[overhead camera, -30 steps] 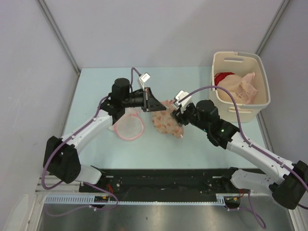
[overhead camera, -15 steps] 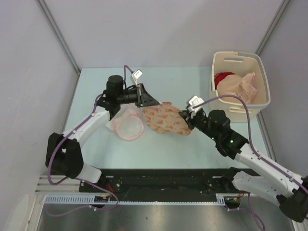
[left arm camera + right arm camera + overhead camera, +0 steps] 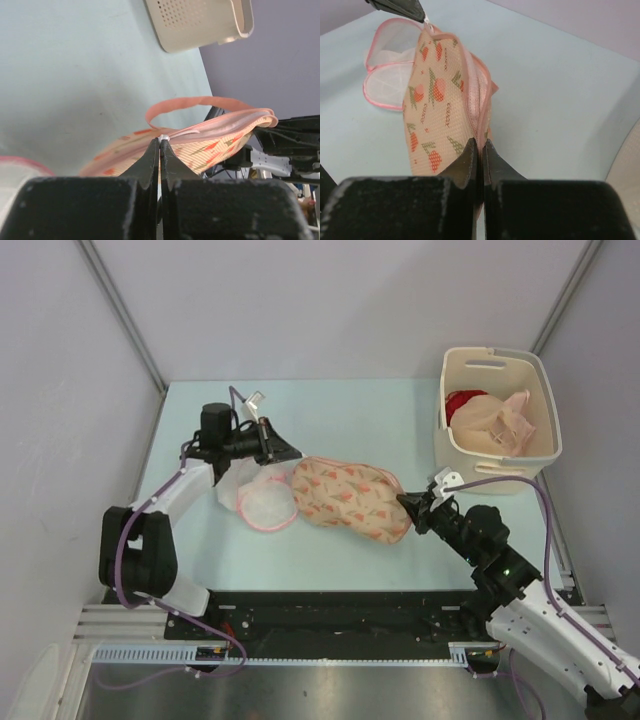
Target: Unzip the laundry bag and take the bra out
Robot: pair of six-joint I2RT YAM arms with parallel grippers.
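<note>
Overhead, the laundry bag (image 3: 345,498) lies mid-table (image 3: 360,420), drawn out between the two arms. Its long axis runs from far-left to near-right. The left end effector (image 3: 290,454) pinches the far-left tip and the right end effector (image 3: 403,502) the near-right tip. A round mesh pouch (image 3: 265,502) lies just beside the bag, and a basket (image 3: 500,360) stands well apart.

From the left wrist, the fingers are clamped tight on the bag's edge (image 3: 200,137), possibly at a small white zipper pull, below a pink hanging loop (image 3: 190,102).

From the right wrist, the fingers are closed on the pink-edged seam of the bag (image 3: 440,110), which stands on edge.

Likely light, soft and floppy, the bag gives no stiff body to push against, so the seam ends and the zipper pull seem the best holds. The bra is not visible; presumably it is inside.
</note>
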